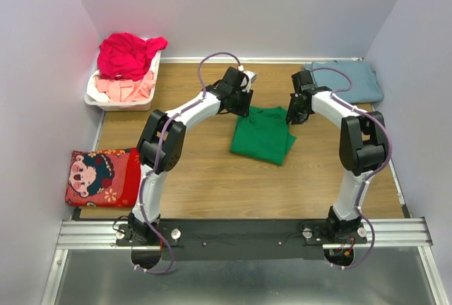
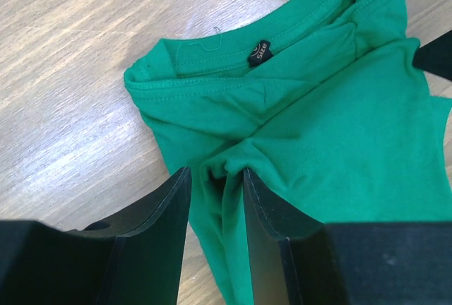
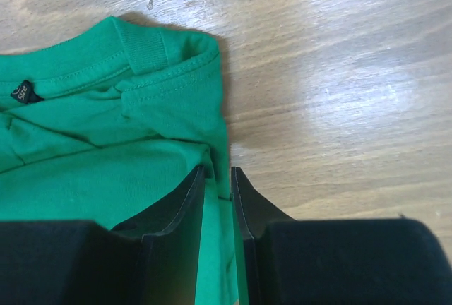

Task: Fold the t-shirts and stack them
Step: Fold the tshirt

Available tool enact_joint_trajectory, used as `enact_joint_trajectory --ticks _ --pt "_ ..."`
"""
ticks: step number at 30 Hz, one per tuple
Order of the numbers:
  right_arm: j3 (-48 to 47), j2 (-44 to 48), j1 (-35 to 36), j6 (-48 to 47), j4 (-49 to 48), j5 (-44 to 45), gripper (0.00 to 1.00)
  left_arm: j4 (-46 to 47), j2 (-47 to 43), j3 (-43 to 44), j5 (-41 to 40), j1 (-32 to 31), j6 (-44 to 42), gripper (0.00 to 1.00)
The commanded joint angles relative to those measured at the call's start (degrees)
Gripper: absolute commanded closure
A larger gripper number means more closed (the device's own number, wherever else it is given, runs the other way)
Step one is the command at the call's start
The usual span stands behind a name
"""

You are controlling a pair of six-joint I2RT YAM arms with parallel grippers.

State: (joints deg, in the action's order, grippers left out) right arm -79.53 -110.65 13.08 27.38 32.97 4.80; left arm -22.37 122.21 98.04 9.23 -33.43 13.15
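Observation:
A bright green t-shirt (image 1: 263, 135) lies partly folded in the middle of the wooden table, its collar toward the back. My left gripper (image 1: 244, 102) is at its back left corner, part open around a fold of green cloth (image 2: 220, 185) beside the collar. My right gripper (image 1: 295, 113) is at the back right corner, closing on the shirt's edge (image 3: 219, 178). A dusty blue-grey t-shirt (image 1: 346, 80) lies folded at the back right. A magenta-red t-shirt (image 1: 129, 54) and a pale pink one (image 1: 123, 90) lie crumpled in the white basket.
The white plastic basket (image 1: 106, 102) stands at the back left. A red printed cushion (image 1: 102, 176) lies at the left front edge. Purple walls close in the table on three sides.

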Motion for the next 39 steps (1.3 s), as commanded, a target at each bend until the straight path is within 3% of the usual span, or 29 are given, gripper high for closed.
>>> enact_joint_trajectory --ticks 1,7,10,13,14,16,18,29,39 --pt "0.8 -1.2 -0.3 -0.6 -2.8 -1.9 0.7 1.9 1.0 1.4 -1.4 0.6 1.9 0.56" --pt "0.7 -2.4 -0.3 -0.5 -4.0 -2.9 0.72 2.2 2.1 1.1 -1.6 0.9 2.3 0.58" --pt "1.0 -3.0 -0.3 -0.5 -4.9 -4.1 0.74 2.4 2.7 1.3 -1.6 1.0 2.3 0.65" --pt "1.0 -3.7 -0.3 -0.4 -5.3 -4.5 0.78 2.4 3.4 2.0 -1.8 1.3 2.5 0.82" --pt "0.8 -3.8 -0.3 -0.5 -5.4 -4.5 0.8 2.4 3.7 2.2 -1.7 1.5 2.8 0.93" --pt "0.7 -4.0 -0.3 -0.4 -5.4 -4.5 0.89 2.3 3.9 2.4 -1.9 1.8 3.0 1.0" --pt "0.7 -3.6 -0.2 -0.3 -5.4 -4.4 0.99 2.3 3.7 2.3 -2.1 2.3 3.5 1.0" --pt "3.9 9.7 -0.3 0.0 -4.7 -0.3 0.99 2.8 -3.1 0.8 -4.6 2.8 4.0 1.0" --pt "2.3 8.6 -0.3 -0.2 -4.2 2.8 0.99 2.9 -1.4 5.8 -4.0 2.8 4.2 1.0"
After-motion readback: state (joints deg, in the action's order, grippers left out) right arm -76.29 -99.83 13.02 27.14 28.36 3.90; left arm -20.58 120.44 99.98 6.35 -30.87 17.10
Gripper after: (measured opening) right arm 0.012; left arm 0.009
